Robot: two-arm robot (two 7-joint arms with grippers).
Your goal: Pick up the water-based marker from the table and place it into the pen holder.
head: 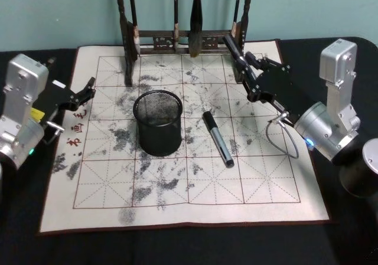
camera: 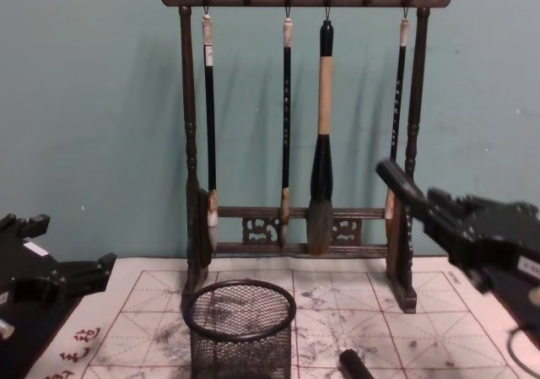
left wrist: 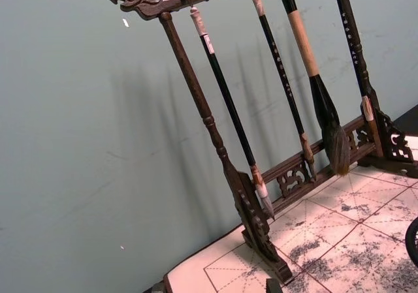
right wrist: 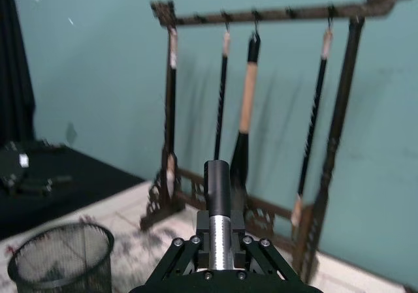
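Observation:
The pen holder [head: 157, 123] [camera: 240, 332] [right wrist: 59, 263], a black wire-mesh cup, stands upright left of the mat's centre. A water-based marker [head: 217, 138] with a black cap and grey barrel lies on the mat just right of it; its tip shows in the chest view [camera: 354, 364]. My right gripper [head: 247, 63] [camera: 437, 206] [right wrist: 219, 241] hovers at the mat's back right, near the rack's right post. It is shut on a second black-and-silver marker [right wrist: 217, 195] [camera: 398, 183] that points up and left. My left gripper [head: 82, 94] [camera: 76, 265] rests open at the mat's left edge.
A tall dark wooden rack [head: 177, 41] [camera: 287, 227] [left wrist: 215, 130] hung with calligraphy brushes stands along the mat's back edge. The ink-stained grid mat [head: 177, 200] covers a black table. A dark round part of my right arm sits at the far right.

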